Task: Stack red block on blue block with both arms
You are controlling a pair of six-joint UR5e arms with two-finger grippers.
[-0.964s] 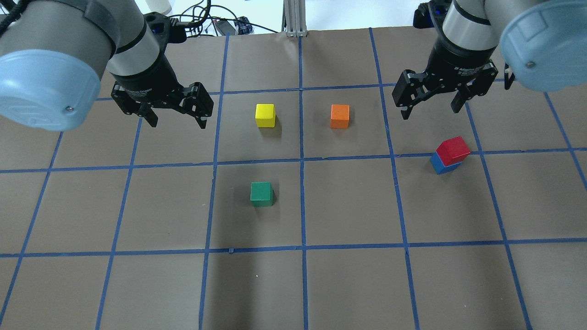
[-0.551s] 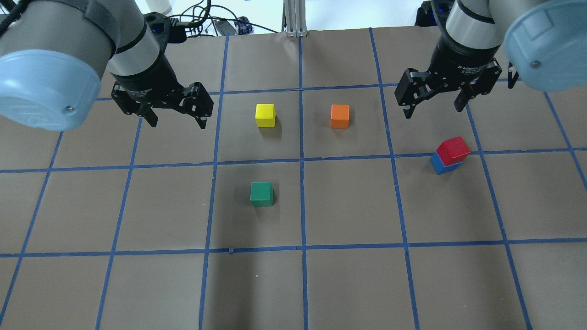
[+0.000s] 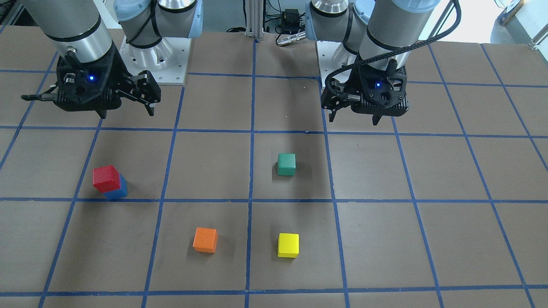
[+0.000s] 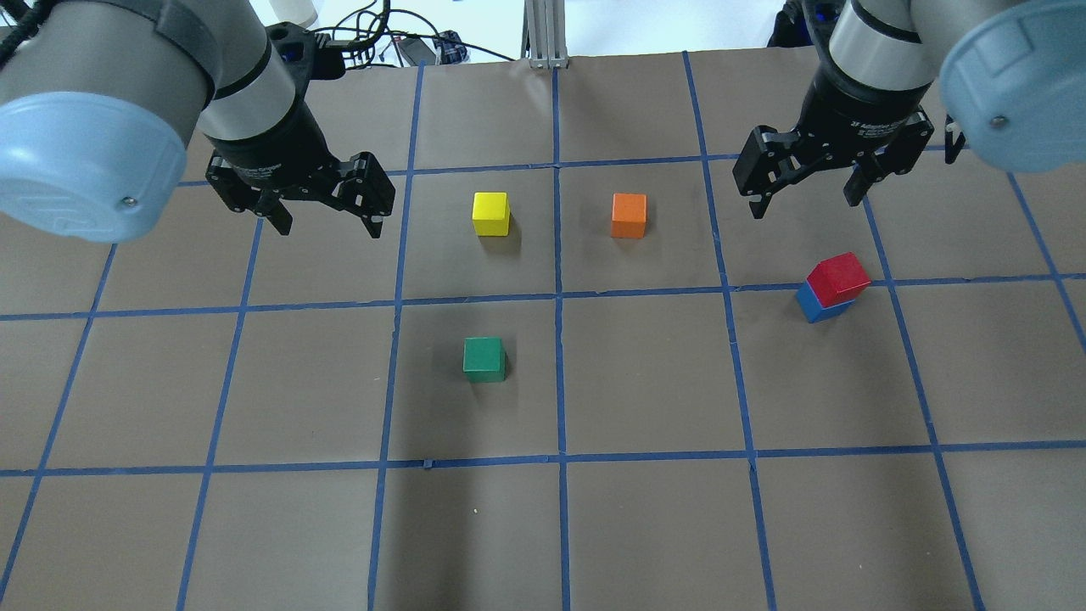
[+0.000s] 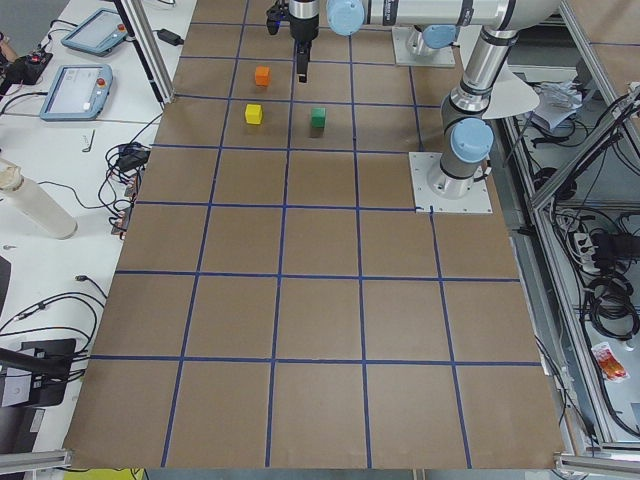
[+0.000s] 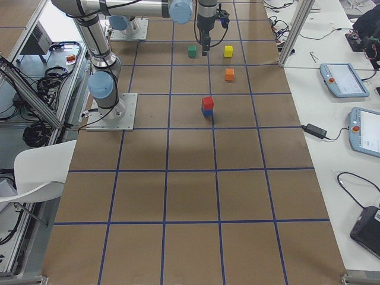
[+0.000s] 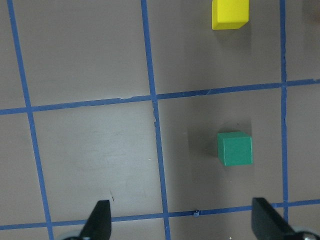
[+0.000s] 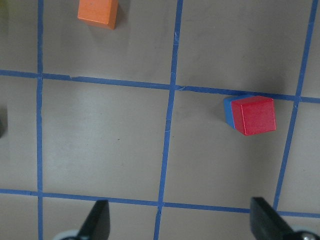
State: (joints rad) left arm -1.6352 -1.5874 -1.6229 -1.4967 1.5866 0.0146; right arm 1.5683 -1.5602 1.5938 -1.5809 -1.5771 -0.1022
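Note:
The red block (image 4: 838, 277) sits on top of the blue block (image 4: 813, 305), turned a little against it, on the right side of the table. The stack also shows in the front view, red block (image 3: 105, 178) over blue block (image 3: 119, 190), and in the right wrist view (image 8: 256, 115). My right gripper (image 4: 804, 206) is open and empty. It hangs above the table behind the stack, apart from it. My left gripper (image 4: 329, 230) is open and empty over the table's left side, far from the stack.
A yellow cube (image 4: 491, 213) and an orange cube (image 4: 629, 215) stand in the middle back. A green cube (image 4: 484, 357) stands nearer the centre, below the left gripper's view (image 7: 235, 149). The brown table has a grid of blue tape.
My right gripper has hardly moved. The left arm and the blocks have not moved.

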